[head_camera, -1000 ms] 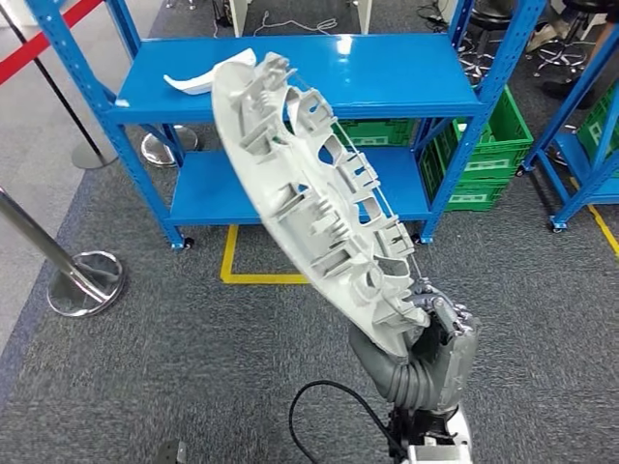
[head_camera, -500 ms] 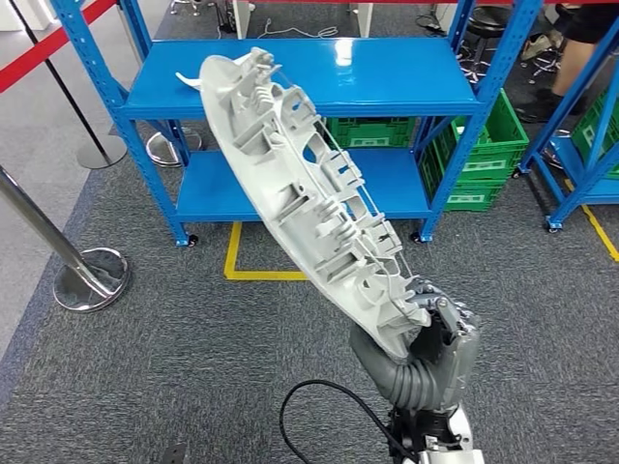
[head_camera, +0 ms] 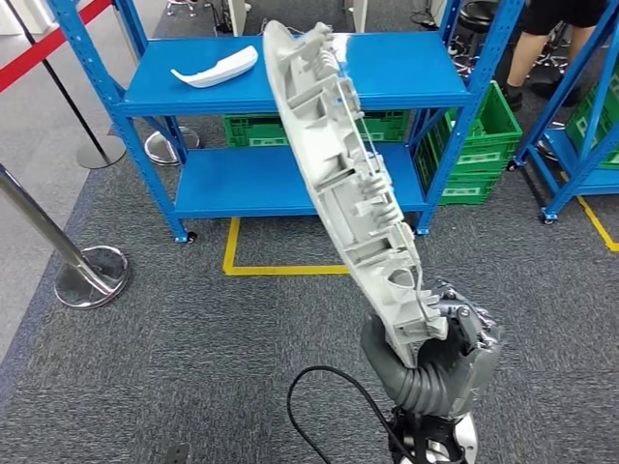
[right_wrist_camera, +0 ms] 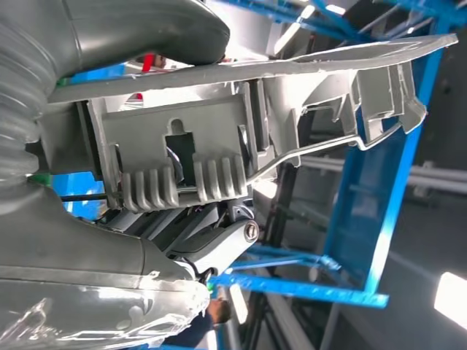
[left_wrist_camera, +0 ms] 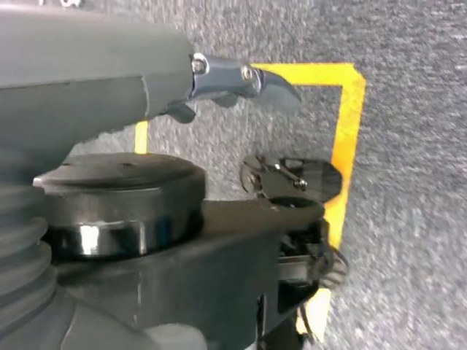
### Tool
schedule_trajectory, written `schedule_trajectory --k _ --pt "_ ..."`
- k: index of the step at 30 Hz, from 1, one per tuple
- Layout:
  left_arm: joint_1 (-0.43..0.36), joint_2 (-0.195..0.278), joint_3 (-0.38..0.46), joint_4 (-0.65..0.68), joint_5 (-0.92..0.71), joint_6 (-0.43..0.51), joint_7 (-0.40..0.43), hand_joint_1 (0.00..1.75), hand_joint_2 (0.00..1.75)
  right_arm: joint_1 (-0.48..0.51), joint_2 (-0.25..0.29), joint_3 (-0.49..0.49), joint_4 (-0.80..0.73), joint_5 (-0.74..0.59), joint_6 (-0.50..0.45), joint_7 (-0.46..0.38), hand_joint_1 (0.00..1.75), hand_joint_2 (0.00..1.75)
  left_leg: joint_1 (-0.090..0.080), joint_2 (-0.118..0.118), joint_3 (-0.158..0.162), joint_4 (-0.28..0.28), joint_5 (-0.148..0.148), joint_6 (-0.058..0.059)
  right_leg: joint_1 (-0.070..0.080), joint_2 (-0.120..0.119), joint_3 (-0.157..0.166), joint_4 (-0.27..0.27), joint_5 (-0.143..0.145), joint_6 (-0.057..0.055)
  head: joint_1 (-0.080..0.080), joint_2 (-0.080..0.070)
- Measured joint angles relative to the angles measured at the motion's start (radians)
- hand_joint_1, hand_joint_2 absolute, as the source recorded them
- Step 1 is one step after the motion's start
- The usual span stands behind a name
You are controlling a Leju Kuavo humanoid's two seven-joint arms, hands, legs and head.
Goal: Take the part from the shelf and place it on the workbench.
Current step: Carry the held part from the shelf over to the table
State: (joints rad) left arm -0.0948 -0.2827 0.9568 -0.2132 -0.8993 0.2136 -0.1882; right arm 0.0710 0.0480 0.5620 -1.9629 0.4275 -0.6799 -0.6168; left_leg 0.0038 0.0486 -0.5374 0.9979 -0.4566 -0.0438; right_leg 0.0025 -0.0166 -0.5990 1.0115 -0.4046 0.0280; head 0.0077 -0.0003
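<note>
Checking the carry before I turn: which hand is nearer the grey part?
Right. The right hand grips the part at its lower end. The left hand hangs low over the floor, apart from it.

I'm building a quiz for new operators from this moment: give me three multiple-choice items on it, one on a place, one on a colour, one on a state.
1. Where does the small white curved part lie?
A. on the blue shelf's top board
B. on the carpet
C. in a green crate

2. What colour is the tape on the floor in front of the shelf?
A. red
B. yellow
C. white

3. What is the right hand doing?
A. hanging empty
B. resting on the shelf
C. holding the long grey ribbed plastic part

Key: 1 A, the small white curved part rests on the top board of the blue shelf. 2 B, the tape is yellow. 3 C, the right hand grips the lower end of the long grey ribbed plastic part.
</note>
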Motion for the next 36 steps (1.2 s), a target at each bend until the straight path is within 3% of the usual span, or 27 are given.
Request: schedule_trajectory --k 2,4,5,8,9,10,12,14,16,18,20,22,24,25,27,29,31,33,34,36 --pt "-0.001 -0.001 -0.012 0.0 -0.014 0.003 0.018 0.0 1.75 -0.001 0.0 -0.001 0.0 0.005 0.0 0.005 1.75 1.75 -0.003 -0.015 -0.008 -0.009 0.003 0.021 0.001 -0.017 -0.007 0.004 0.001 0.01 0.001 0.0" --pt "0.005 -0.001 -0.02 0.0 -0.018 0.005 0.027 0.0 1.75 0.0 0.0 -0.001 0.0 0.006 0.0 0.01 1.75 1.75 -0.003 -0.031 -0.015 -0.009 0.011 0.036 -0.003 -0.018 -0.017 0.025 -0.019 0.02 0.004 0.0" --pt "0.006 -0.001 -0.023 0.0 -0.019 0.006 0.03 0.0 1.75 0.0 0.0 -0.001 0.0 0.006 0.0 0.011 1.75 1.75 -0.002 -0.039 -0.019 -0.01 0.016 0.043 -0.004 -0.011 -0.032 0.062 -0.046 0.025 0.005 0.0" --pt "0.008 -0.001 -0.026 0.0 -0.02 0.006 0.034 0.0 1.75 0.002 0.0 -0.001 0.0 0.004 0.0 0.013 1.75 1.75 -0.004 -0.063 -0.031 -0.01 0.026 0.052 -0.004 0.01 -0.105 0.251 -0.149 0.028 0.009 0.0" --pt "0.008 -0.001 -0.026 0.0 -0.02 0.006 0.035 0.0 1.75 0.003 0.0 -0.001 0.001 0.002 0.0 0.014 1.75 1.75 -0.004 -0.072 -0.035 -0.009 0.029 0.053 -0.004 0.012 -0.117 0.288 -0.162 0.027 0.009 0.0" --pt "0.009 -0.001 -0.026 0.0 -0.02 0.006 0.036 0.0 1.75 0.004 0.0 -0.001 0.001 0.001 0.0 0.015 1.75 1.75 -0.004 -0.082 -0.038 -0.009 0.032 0.051 -0.004 0.013 -0.112 0.289 -0.156 0.025 0.009 0.0" --pt "0.009 -0.001 -0.026 0.0 -0.02 0.006 0.036 0.0 1.75 0.004 0.0 -0.001 0.001 -0.002 0.0 0.016 1.75 1.75 -0.004 -0.105 -0.041 -0.008 0.037 0.047 -0.006 0.03 -0.049 0.187 -0.102 0.019 0.009 0.0" --pt "0.007 -0.001 -0.026 0.0 -0.02 0.006 0.036 0.0 1.75 0.004 0.0 -0.001 0.001 -0.003 0.0 0.015 1.75 1.75 -0.005 -0.127 -0.046 -0.006 0.042 0.039 -0.011 0.082 0.022 0.06 -0.065 0.015 0.008 0.0" --pt "0.006 -0.001 -0.026 0.0 -0.019 0.006 0.036 0.0 1.75 0.005 0.0 -0.001 0.001 -0.004 0.0 0.015 1.75 1.75 -0.002 -0.146 -0.057 -0.005 0.05 0.027 -0.013 0.11 0.044 0.016 -0.062 0.012 0.008 0.0" --pt "0.007 0.0 -0.026 0.0 -0.015 0.008 0.036 0.0 1.75 0.004 0.0 -0.002 0.001 -0.004 0.0 0.015 1.75 1.75 0.002 -0.162 -0.067 -0.006 0.057 0.013 -0.012 0.088 0.042 0.011 -0.055 0.003 0.008 0.0" --pt "0.008 0.001 -0.026 0.0 -0.012 0.012 0.036 0.0 1.75 0.002 0.001 -0.002 0.001 0.0 0.0 0.013 1.75 1.75 -0.001 -0.133 -0.087 0.027 0.032 0.002 -0.014 0.061 0.042 0.004 -0.048 -0.009 0.0 0.0" --pt "0.007 0.001 -0.026 0.0 -0.012 0.016 0.037 0.0 1.75 0.004 0.004 -0.002 0.001 0.01 0.0 0.003 1.75 1.75 -0.003 -0.084 -0.138 0.134 -0.033 -0.005 -0.012 0.032 0.04 0.002 -0.045 -0.015 -0.007 0.0" --pt "0.008 0.001 -0.026 0.0 -0.012 0.019 0.038 0.0 1.75 0.008 0.009 -0.003 0.001 0.019 0.0 -0.007 1.75 1.75 -0.002 -0.065 -0.189 0.25 -0.08 -0.01 -0.011 0.001 0.037 0.002 -0.045 -0.017 -0.008 0.0" --pt "0.009 0.001 -0.026 0.0 -0.012 0.019 0.038 0.0 1.75 0.009 0.011 -0.003 0.001 0.021 0.0 -0.01 1.75 1.75 -0.002 -0.062 -0.194 0.268 -0.079 -0.011 -0.01 -0.014 0.035 0.002 -0.045 -0.017 -0.009 0.0" --pt "0.009 0.001 -0.026 0.0 -0.012 0.02 0.038 0.0 1.75 0.01 0.015 -0.004 0.001 0.023 0.0 -0.011 1.75 1.75 -0.002 -0.049 -0.144 0.192 -0.029 -0.01 -0.01 -0.04 0.036 0.003 -0.045 -0.015 -0.009 0.0" --pt "0.008 0.001 -0.026 0.0 -0.013 0.02 0.038 0.0 1.75 0.011 0.02 -0.005 0.0 0.026 0.0 -0.016 1.75 1.75 -0.005 0.0 -0.068 0.062 0.018 -0.005 -0.005 -0.06 0.037 0.005 -0.047 -0.01 -0.01 0.0" --pt "0.008 0.0 -0.026 0.0 -0.014 0.021 0.04 0.0 1.75 0.015 0.027 -0.007 -0.002 0.033 0.0 -0.031 1.75 1.75 -0.01 0.03 -0.039 0.001 0.029 0.01 0.003 -0.078 0.036 0.008 -0.048 -0.001 -0.009 0.0" --pt "0.009 0.0 -0.026 0.0 -0.018 0.023 0.043 0.0 1.75 0.02 0.032 -0.009 -0.006 0.041 0.0 -0.044 1.75 1.75 -0.011 0.01 -0.044 -0.005 0.031 0.027 0.004 -0.096 0.036 0.008 -0.05 0.008 -0.006 0.0" --pt "0.011 -0.001 -0.026 0.0 -0.02 0.024 0.044 0.0 1.75 0.021 0.033 -0.01 -0.009 0.044 0.0 -0.046 1.75 1.75 -0.01 -0.001 -0.045 -0.006 0.034 0.034 0.002 -0.089 0.035 0.013 -0.057 0.013 -0.005 0.0" --pt "0.01 -0.002 -0.026 0.0 -0.022 0.026 0.044 0.0 1.75 0.027 0.033 -0.011 -0.016 0.046 0.0 -0.048 1.75 1.75 -0.006 -0.024 -0.047 -0.009 0.04 0.047 -0.003 -0.043 0.01 0.076 -0.1 0.022 -0.001 0.0"
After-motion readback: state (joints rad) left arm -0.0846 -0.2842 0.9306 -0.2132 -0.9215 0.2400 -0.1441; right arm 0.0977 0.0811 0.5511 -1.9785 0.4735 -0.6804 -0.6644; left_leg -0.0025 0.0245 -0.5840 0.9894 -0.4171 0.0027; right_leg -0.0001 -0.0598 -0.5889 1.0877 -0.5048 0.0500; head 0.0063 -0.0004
